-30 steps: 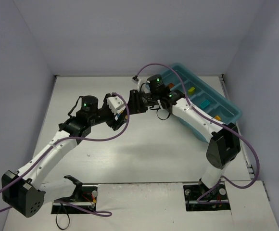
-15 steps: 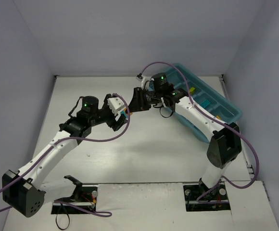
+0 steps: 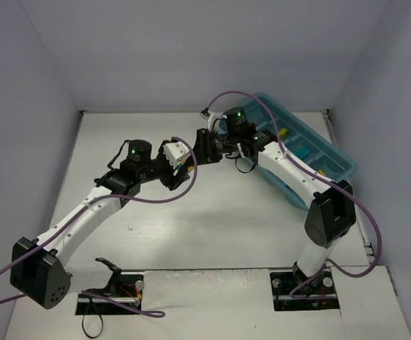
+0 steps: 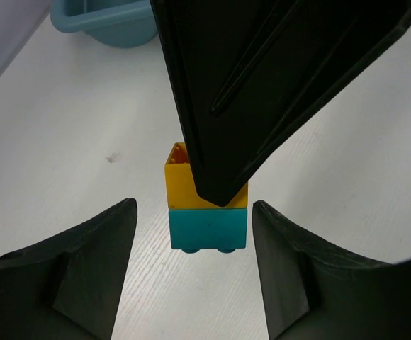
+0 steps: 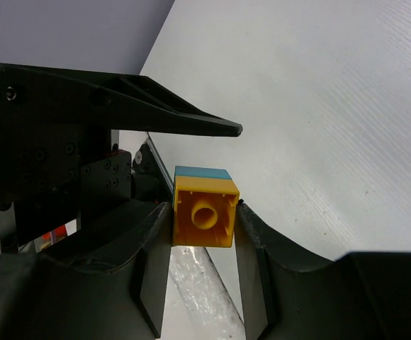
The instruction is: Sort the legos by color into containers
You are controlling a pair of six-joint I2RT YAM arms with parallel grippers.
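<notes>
A two-colour lego stack, a yellow-orange brick [image 5: 204, 212] joined to a cyan brick [image 4: 207, 228], hangs above the table. My right gripper [image 5: 203, 221] is shut on the yellow half; one of its black fingers [image 4: 262, 85] fills the top of the left wrist view. My left gripper [image 4: 193, 209] is open, and its jaws flank the cyan half with a gap on each side. In the top view both grippers meet at mid-table, the left [image 3: 183, 160] and the right [image 3: 195, 151]. The teal tray [image 3: 335, 154] lies at the far right.
The tray holds a yellow-orange brick [image 3: 282, 132], a cyan brick [image 3: 302, 152] and an orange brick [image 3: 319, 173] in separate compartments. A tray corner [image 4: 106, 21] shows behind the stack. Purple cables loop over both arms. Walls close in the left, back and right.
My left gripper has moved right toward my right gripper, so its open jaws now flank the held stack. The right gripper first shifted slightly toward the back, then held still.
</notes>
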